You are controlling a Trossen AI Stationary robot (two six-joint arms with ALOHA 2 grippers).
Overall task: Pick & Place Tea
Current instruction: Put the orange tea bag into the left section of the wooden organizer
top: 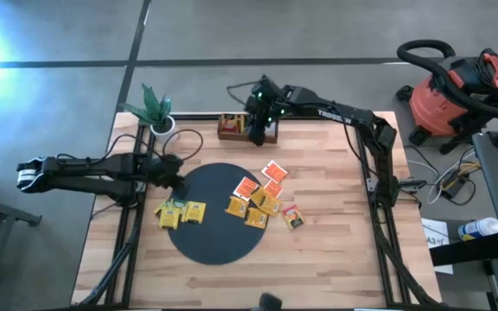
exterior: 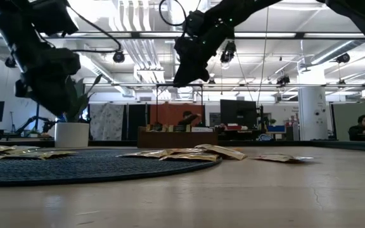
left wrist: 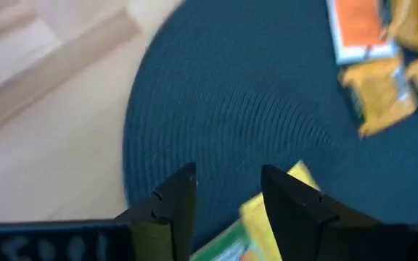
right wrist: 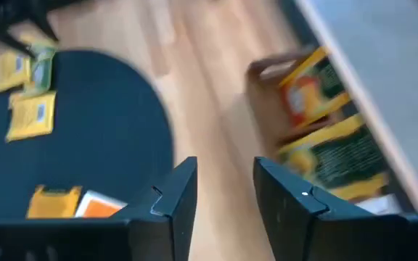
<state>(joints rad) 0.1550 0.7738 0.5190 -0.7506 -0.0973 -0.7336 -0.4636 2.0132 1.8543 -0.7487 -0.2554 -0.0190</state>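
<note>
Here, nearest the front edge, the tea packets [top: 258, 206] are seen lying flat and partly overlapped on the mat [top: 219, 216], with a second small group [top: 181, 212] at its left rim, and just above that group the left gripper [top: 169, 173] is held with its fingers apart and nothing between them. A single packet at the edge of the pile is judged the best target, so that its neighbours are not dragged along. Farther back, the right gripper [top: 260, 121] is held parted and empty over the tray [top: 228, 128], where packets are already stood upright.
</note>
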